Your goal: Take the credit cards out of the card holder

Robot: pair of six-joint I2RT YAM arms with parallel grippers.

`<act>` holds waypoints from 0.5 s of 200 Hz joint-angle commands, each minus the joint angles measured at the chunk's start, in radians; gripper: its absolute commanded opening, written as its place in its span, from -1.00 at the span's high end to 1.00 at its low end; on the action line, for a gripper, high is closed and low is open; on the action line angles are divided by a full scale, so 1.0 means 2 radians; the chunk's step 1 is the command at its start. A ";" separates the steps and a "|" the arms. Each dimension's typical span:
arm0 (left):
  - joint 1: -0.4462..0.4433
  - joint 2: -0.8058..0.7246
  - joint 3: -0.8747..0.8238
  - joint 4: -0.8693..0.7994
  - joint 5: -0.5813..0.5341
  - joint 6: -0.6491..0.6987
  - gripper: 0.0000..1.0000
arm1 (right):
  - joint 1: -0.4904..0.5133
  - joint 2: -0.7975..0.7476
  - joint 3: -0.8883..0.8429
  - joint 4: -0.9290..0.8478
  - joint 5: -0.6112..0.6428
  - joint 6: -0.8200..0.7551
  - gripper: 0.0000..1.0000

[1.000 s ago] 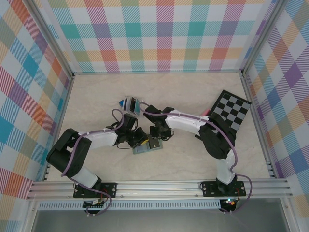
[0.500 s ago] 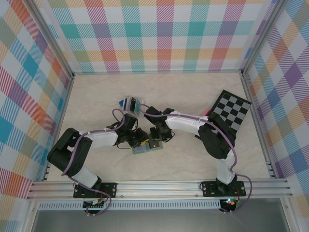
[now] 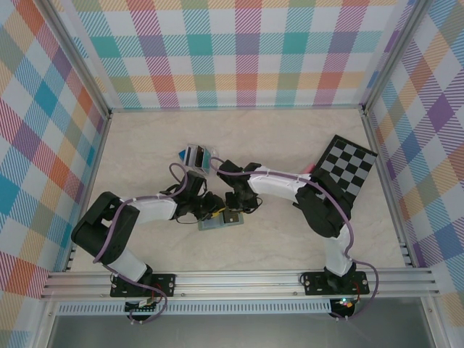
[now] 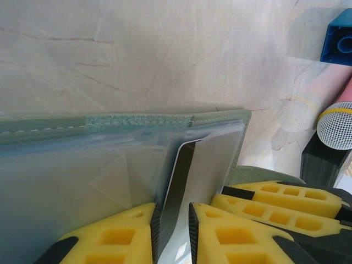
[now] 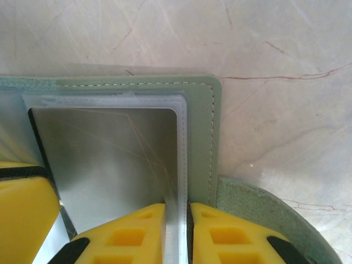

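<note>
The grey-green card holder (image 3: 222, 224) lies open on the table between both grippers. Its stitched green edge (image 4: 137, 120) borders clear pockets. A silver credit card (image 4: 212, 159) stands partly out of a pocket. My left gripper (image 4: 174, 212) has that card between its pads, which stand a little apart with a gap beside the card. My right gripper (image 5: 177, 209) is shut on the card holder (image 5: 201, 110), pinching the clear pocket rim next to the silver card (image 5: 110, 159). From above, the left gripper (image 3: 210, 208) and right gripper (image 3: 233, 212) sit close together over it.
A clear stand of upright cards (image 3: 194, 154) is just behind the left arm. A checkerboard (image 3: 348, 168) leans at the right. A blue block (image 4: 338, 38) and a mesh-headed microphone (image 4: 336, 125) lie near the holder. Metal rails frame the table.
The left jaws have parted slightly around the silver card. The right jaws have narrowed onto the holder's edge. Both arms have barely shifted.
</note>
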 commanded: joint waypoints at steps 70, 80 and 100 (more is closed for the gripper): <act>0.018 -0.003 -0.024 -0.021 -0.004 0.023 0.54 | 0.001 0.026 -0.005 0.002 -0.027 -0.014 0.70; 0.018 -0.009 -0.020 -0.041 -0.015 0.033 0.54 | 0.002 0.027 -0.006 0.002 -0.027 -0.014 0.70; 0.018 -0.017 -0.012 -0.083 -0.043 0.052 0.57 | 0.002 0.027 -0.006 0.002 -0.026 -0.013 0.71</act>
